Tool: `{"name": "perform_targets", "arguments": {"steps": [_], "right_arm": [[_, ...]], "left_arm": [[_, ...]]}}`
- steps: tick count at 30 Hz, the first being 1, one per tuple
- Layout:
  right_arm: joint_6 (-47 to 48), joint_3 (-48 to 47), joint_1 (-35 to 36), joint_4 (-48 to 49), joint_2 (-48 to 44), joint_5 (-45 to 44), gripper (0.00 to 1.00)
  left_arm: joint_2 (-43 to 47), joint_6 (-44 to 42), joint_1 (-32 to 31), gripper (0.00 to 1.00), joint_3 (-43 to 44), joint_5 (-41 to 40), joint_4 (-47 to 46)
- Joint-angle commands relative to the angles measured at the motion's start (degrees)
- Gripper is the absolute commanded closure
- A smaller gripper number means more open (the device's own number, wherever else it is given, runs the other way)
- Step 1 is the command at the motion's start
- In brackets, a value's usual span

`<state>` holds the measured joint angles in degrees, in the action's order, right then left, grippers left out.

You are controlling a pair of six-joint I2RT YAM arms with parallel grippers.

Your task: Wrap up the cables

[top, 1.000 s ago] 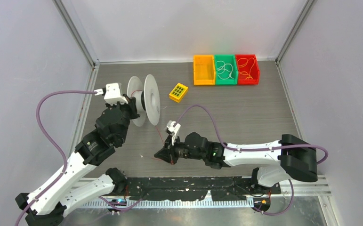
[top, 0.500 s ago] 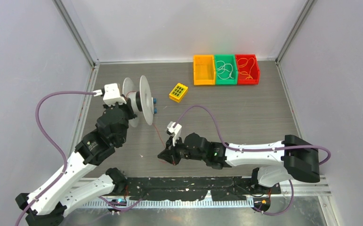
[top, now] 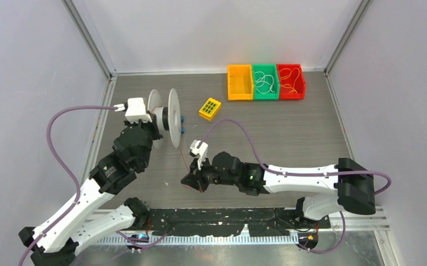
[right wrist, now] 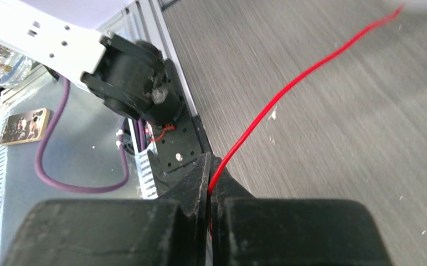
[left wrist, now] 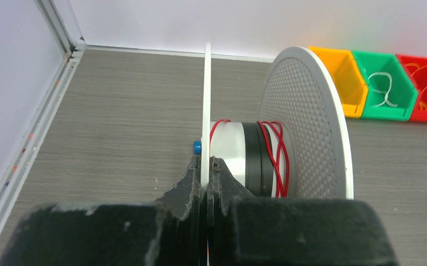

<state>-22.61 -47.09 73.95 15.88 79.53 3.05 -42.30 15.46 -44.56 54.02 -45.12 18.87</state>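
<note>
Between right claw (top: 192, 182) and spool (top: 166, 117), cable (right wrist: 288, 88) lengthwise near-to-far, slightly leftward.

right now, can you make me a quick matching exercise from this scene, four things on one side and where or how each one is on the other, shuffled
Things:
1. left gripper
2. right gripper
3. green bin
4. yellow block

States:
a. holds pale wires
b. shut on the thin flange of the spool
c. lies between the spool and the green bin
d. shut on the red cable

Pairs: 1-b, 2-d, 3-a, 4-c
</note>
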Motion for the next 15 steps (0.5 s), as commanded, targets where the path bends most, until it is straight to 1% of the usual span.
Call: {"name": "perform_targets", "arguments": {"steps": [1, 5, 7, 11, 15], "right_arm": [[8.7, -9.0, 0.3, -8.7, -3.7, -0.3, 0.94], [15.1, -14.2, -2.5, -14.9, -5.4, 1.2, 0.95], [16.8, -16.3, -4.1, -18.0, -5.6, 2.8, 0.95], [18.3, -18.9, -7.6, -20.7, -6.7, 5.7, 0.95], [21.5, -21.7, -10.3, -25.3, -7.6, 7.7, 0.95]], "left_arm": [[-1.9, -8.0, 0.1, 1.0, 1.9, 4.8, -4.5], [-3.5, -13.1, -0.1, 1.0, 2.3, 13.3, -0.2], [-3.3, -15.0, -0.3, 1.0, 2.1, 16.5, 1.5], [-1.7, -20.4, -0.3, 1.0, 1.1, 21.8, 3.7], [0.8, -27.3, -0.2, 1.0, 0.2, 30.9, 6.3]]}}
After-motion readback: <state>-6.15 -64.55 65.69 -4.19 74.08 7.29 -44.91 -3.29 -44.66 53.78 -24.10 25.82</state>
